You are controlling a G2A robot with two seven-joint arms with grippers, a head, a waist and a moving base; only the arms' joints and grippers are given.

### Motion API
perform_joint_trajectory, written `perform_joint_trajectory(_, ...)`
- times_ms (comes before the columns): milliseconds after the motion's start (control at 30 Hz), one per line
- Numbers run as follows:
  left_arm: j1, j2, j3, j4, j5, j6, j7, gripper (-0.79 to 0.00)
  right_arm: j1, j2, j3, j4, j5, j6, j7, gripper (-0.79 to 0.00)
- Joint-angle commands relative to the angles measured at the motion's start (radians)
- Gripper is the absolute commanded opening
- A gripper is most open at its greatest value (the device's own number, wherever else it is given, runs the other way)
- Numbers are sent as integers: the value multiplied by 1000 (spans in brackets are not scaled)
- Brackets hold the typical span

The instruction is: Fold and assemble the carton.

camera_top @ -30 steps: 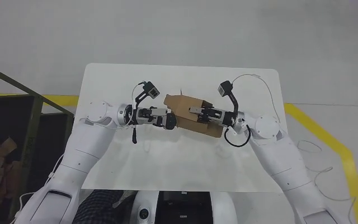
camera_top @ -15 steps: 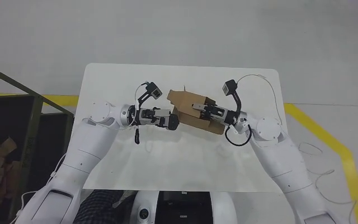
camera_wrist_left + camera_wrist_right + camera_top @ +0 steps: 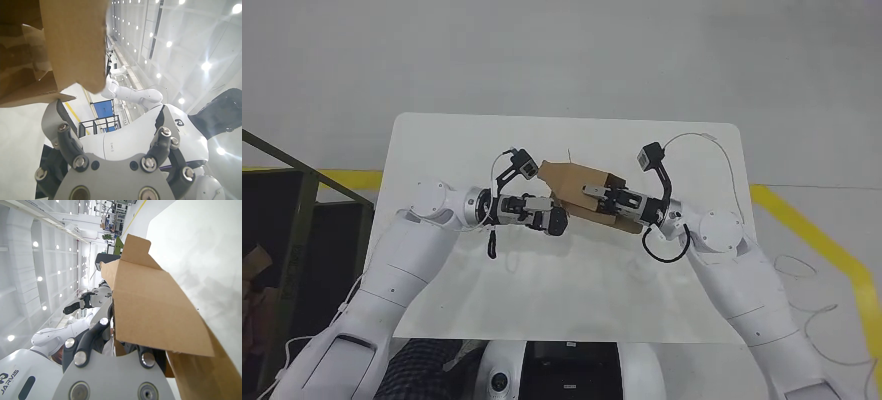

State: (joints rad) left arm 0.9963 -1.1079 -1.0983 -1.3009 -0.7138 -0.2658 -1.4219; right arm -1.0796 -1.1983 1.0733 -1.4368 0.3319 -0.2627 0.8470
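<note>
Over the last second the carton [image 3: 577,185] had lifted slightly, and the left gripper [image 3: 558,222] had slid to its 7 o'clock corner, fingers apart, probably to brace a flap. The right gripper [image 3: 594,192], reaching in from 3 o'clock, was clamped on a wall, holding the box over the centre of the table [image 3: 442,170].

Left hand [image 3: 560,222] closer under carton [image 3: 572,183], carton shifted back
</note>
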Motion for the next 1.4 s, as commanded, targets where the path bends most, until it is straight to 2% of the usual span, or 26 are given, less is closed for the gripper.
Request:
perform_joint_trajectory(0, -5, -2, 6, 7, -4, -1, -3, 0, 1, -1, -2, -1, 1, 0, 3, -785)
perform_joint_trajectory(200, -8, -1, -4, 18, -10, -6, -17, 0, 4, 1, 12, 15, 9, -9, 4, -785)
perform_joint_trajectory(467, 53, 22, -80, 30, -24, 29, -40, 0, -2, 9, 59, 32, 27, -33, 15, -785)
perform_joint_trajectory(633, 87, 30, -96, 22, -7, 54, -43, 0, -10, 11, 73, 23, 52, -42, 25, -785)
perform_joint_trajectory(1367, 35, 3, -18, 80, -53, 46, -13, 0, -21, 0, 26, -35, 72, -59, 27, -785)
